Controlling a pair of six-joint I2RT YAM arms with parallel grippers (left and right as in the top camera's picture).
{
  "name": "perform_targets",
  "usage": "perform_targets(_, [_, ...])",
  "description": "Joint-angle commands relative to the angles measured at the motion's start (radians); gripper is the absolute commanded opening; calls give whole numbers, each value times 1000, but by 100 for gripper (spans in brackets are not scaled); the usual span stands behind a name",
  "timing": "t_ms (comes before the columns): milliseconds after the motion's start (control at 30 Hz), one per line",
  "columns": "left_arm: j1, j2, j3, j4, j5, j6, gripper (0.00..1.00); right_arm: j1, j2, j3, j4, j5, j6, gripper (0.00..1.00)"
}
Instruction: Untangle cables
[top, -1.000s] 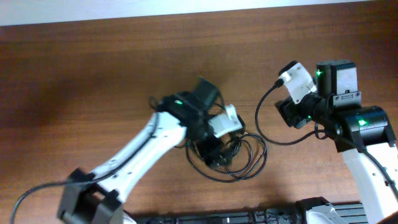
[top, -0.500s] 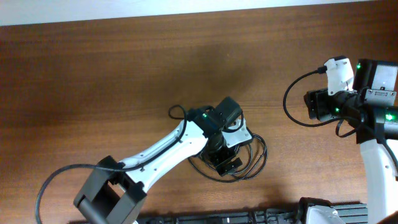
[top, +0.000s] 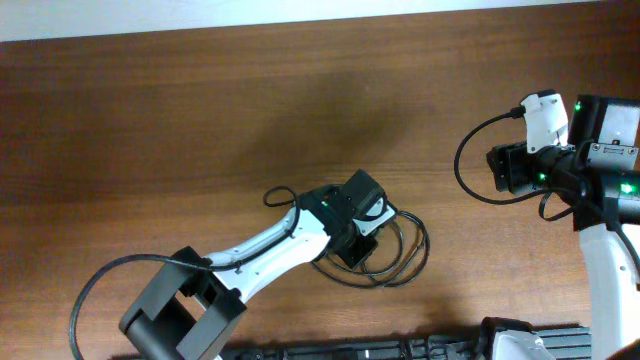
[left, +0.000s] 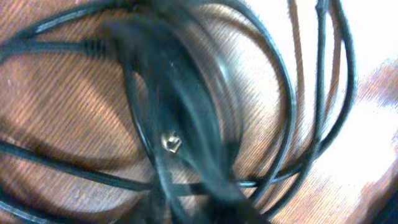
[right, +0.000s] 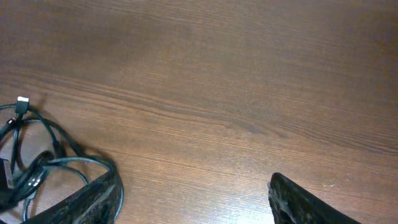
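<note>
While the left end effector (top: 352, 248) was pushed down right on top of the cables (top: 413, 243), I honestly couldn't tell if it was clamped on a strand or not. Its wrist cam was just a blur of dark cord packed up against the lens. From above, the bundle sat under it and spilled out toward the right arm's side, a loose pile of thin black loops fanning past the fingers. That put it low in the middle of the brown wooden surface (top: 180, 120). The right end effector (right: 194, 202) was released, fingers spread wide with only bare wood showing between them. It hung well apart from the pile, over by the edge of the overhead shot. Its own cam caught the bundle off in the lower left corner, with one pale-tipped plug (right: 23, 99) sticking up out of the tangle.
</note>
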Motion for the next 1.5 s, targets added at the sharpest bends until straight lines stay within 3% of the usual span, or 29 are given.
perform_targets(0, [-2, -6, -5, -1, -17, -10, 9, -6, 2, 11, -2, -29, 6, 75])
perform_targets(100, [2, -63, 3, -1, -67, 9, 5, -6, 2, 11, -6, -98, -38, 75])
perform_targets(300, [25, -262, 23, -2, -94, 183, 7, -5, 2, 11, -47, -306, -199, 74])
perform_targets(400, [64, -412, 23, -13, -93, 307, 14, -5, 2, 11, -97, -459, -293, 76])
perform_targets(500, [103, -533, 23, -20, -87, 348, 26, -5, 2, 11, -166, -595, -435, 76])
perform_targets(667, [172, -671, 23, -21, 104, 415, 29, -3, 2, 11, -261, -880, -713, 78])
perform_targets(733, [188, -692, 23, -22, 141, 418, 29, -3, 2, 11, -272, -898, -756, 78])
perform_targets(800, [195, -692, 23, -38, 135, 418, 35, -4, 2, 11, -269, -896, -756, 78])
perform_targets(967, [201, -599, 23, -93, 136, 395, 62, -4, 2, 11, -267, -808, -755, 78])
perform_targets(1100, [199, -474, 23, -92, 137, 302, 60, -5, 2, 11, -237, -722, -703, 78])
perform_targets(1200, [195, -345, 23, -92, 164, 262, 66, -5, 2, 11, -128, -568, -444, 78])
perform_targets(1300, [163, -213, 23, -88, 231, 262, 65, -5, 2, 11, -71, -434, -301, 79])
perform_targets(1467, [82, -66, 23, -1, 283, 257, 66, -5, 2, 11, -69, -425, -297, 80])
